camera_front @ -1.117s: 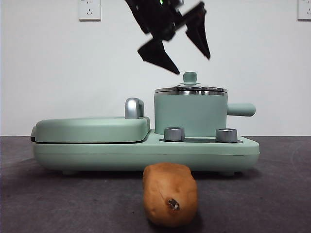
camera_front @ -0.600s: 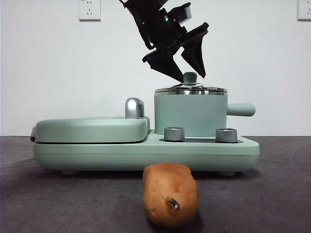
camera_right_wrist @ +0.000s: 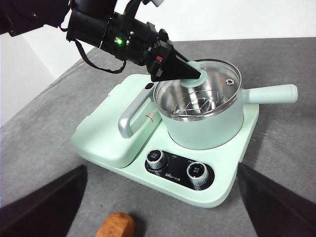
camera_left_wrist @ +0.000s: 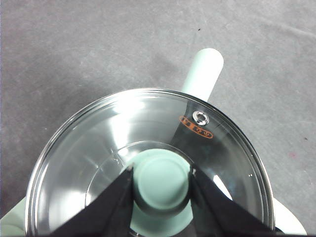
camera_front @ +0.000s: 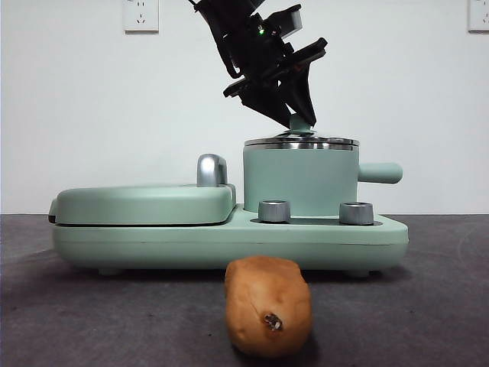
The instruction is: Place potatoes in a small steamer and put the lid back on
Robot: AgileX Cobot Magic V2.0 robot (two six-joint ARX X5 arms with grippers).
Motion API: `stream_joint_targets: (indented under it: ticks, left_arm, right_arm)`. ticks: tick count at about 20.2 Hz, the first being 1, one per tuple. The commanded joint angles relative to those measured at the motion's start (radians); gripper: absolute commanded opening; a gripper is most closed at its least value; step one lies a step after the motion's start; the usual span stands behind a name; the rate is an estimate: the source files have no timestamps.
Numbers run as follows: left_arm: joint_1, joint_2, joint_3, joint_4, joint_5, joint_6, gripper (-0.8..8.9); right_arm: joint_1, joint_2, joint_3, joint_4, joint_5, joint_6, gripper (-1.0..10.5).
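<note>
Left gripper (camera_left_wrist: pixel 160 173) down on the glass lid (camera_left_wrist: pixel 94 148), fingers (camera_left_wrist: pixel 121 195) clamped on its mint-green knob (camera_left_wrist: pixel 162 181). Lid seated on the small steamer (camera_front: pixel 299 180) beneath those fingers. Right gripper (camera_right_wrist: pixel 158 207) raised, fingers spread apart. Potato (camera_front: pixel 267 304) lying on the grey surface (camera_front: pixel 92 313), below the right fingers.

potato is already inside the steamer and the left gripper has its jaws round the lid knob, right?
Not quite. The potato is not in the steamer; the front view shows it lying on the table in front of the appliance, and the right wrist view shows only a steel rack in the pot. The rest holds: the left gripper has its jaws on either side of the lid knob.
</note>
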Motion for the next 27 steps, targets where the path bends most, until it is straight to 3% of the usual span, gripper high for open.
stream_joint_targets:
  ticks: [1,4,9,11,16,22,27]
  left_arm:
    - [-0.010,0.025,0.038,0.008,0.009,-0.034,0.48]
    - [-0.003,-0.003,0.058,-0.013,0.009,-0.053,0.48]
    - [0.011,-0.098,0.084,-0.077,0.009,-0.048,0.48]
    - [0.021,-0.145,0.084,-0.109,0.009,-0.041,0.48]
    - [0.076,-0.247,0.084,-0.214,0.009,-0.023,0.47]
    - [0.177,-0.312,0.084,-0.313,0.009,-0.022,0.15]
    - [0.234,-0.319,0.084,-0.319,0.009,-0.023,0.15]
  right_arm:
    - [0.002,0.005,0.014,0.007,0.026,0.010,4.8]
    - [0.002,0.018,0.020,-0.033,0.092,0.012,4.8]
    - [0.032,0.120,0.100,-0.120,0.093,0.020,4.8]
    - [0.079,0.177,0.142,-0.132,0.093,0.056,4.8]
    - [0.301,0.331,0.197,-0.147,0.195,0.155,4.8]
    - [0.651,0.585,0.197,-0.114,0.401,0.307,4.8]
    - [0.772,0.757,0.197,-0.063,0.426,0.380,4.8]
